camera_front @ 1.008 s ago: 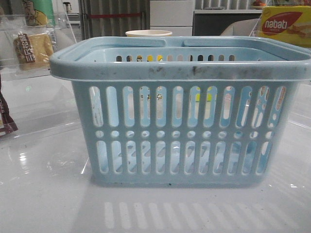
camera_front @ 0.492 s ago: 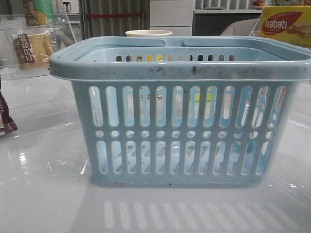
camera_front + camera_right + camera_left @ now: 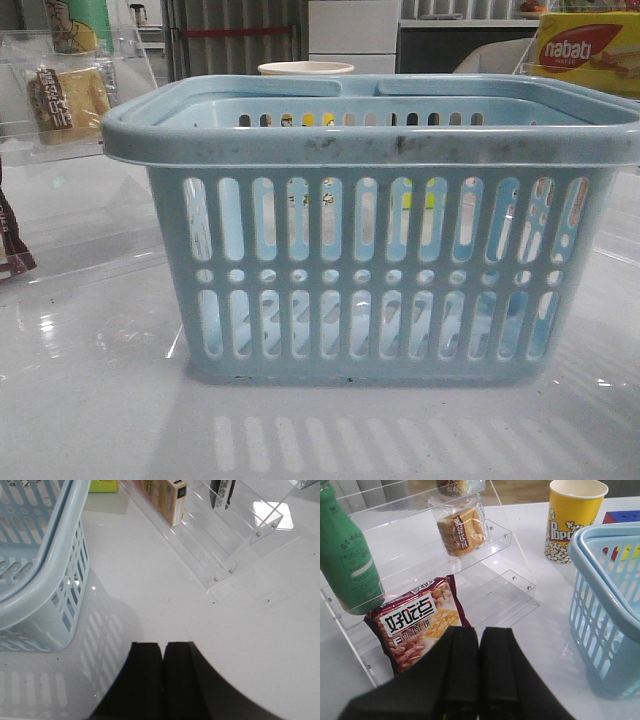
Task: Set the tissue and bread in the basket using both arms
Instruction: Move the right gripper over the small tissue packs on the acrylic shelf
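Note:
The light-blue basket (image 3: 370, 230) stands in the middle of the table and fills the front view; it also shows in the left wrist view (image 3: 607, 605) and the right wrist view (image 3: 40, 575). The bread (image 3: 462, 530), golden in a clear wrapper, lies on a step of a clear acrylic shelf, left of the basket (image 3: 68, 100). My left gripper (image 3: 480, 630) is shut and empty, above the table near the shelf's foot. A small black pack with whitish parts, the tissue (image 3: 222, 492), stands on another clear shelf, cut off by the frame edge. My right gripper (image 3: 162, 645) is shut and empty, beside the basket.
On the left shelf are a dark red snack packet (image 3: 417, 625) and a green bottle (image 3: 347, 565). A yellow popcorn cup (image 3: 572, 520) stands behind the basket. A yellow-red nabati box (image 3: 588, 50) and a small carton (image 3: 172, 500) are on the right shelf (image 3: 225, 545).

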You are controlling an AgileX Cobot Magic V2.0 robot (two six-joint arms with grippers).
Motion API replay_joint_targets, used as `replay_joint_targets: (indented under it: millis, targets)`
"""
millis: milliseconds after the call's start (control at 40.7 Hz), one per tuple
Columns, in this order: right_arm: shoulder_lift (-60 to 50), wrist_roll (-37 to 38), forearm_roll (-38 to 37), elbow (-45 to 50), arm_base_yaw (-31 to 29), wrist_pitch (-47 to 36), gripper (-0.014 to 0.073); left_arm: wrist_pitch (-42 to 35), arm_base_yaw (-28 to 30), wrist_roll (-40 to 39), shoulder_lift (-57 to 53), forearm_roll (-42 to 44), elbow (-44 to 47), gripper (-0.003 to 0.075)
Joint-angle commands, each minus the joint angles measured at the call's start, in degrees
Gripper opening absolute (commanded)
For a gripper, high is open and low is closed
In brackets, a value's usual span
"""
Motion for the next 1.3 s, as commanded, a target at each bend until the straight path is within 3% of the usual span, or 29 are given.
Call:
replay_joint_targets:
  millis: [0,172,221,689,1131,1279]
  targets:
    - [0.44,-0.40,0.45,-1.87,-0.23,-4.22,0.0220,-4.72,-0.14,-0.41,0.69,-0.40,-2.01,0.0172]
    - [0.44,-0.40,0.45,-1.87,-0.23,-4.22,0.0561,-4.76,-0.14,-0.41,0.69,-0.40,-2.01,0.0469]
    - [0.44,-0.40,0.45,-1.87,-0.23,-4.22,0.0580,-4.76,-0.14,-0.41,0.69,-0.40,-2.01,0.0502]
    - [2.70,1.98,-1.11,-3.21,-0.33,-6.37,0.0571,-4.76,-0.14,-0.41,0.69,-0.40,-2.01,0.0418]
    - [23.84,6.69,-3.60,-20.13,-0.41,-5.96,0.0571,-4.76,-0.14,-0.41,0.69,-0.40,-2.01,0.0303]
    - [31.49,9.54,-3.24,-25.79,-3.61,-5.92,0.0571,-4.76,-0.14,-0.41,0.69,-0.40,-2.01,0.0267]
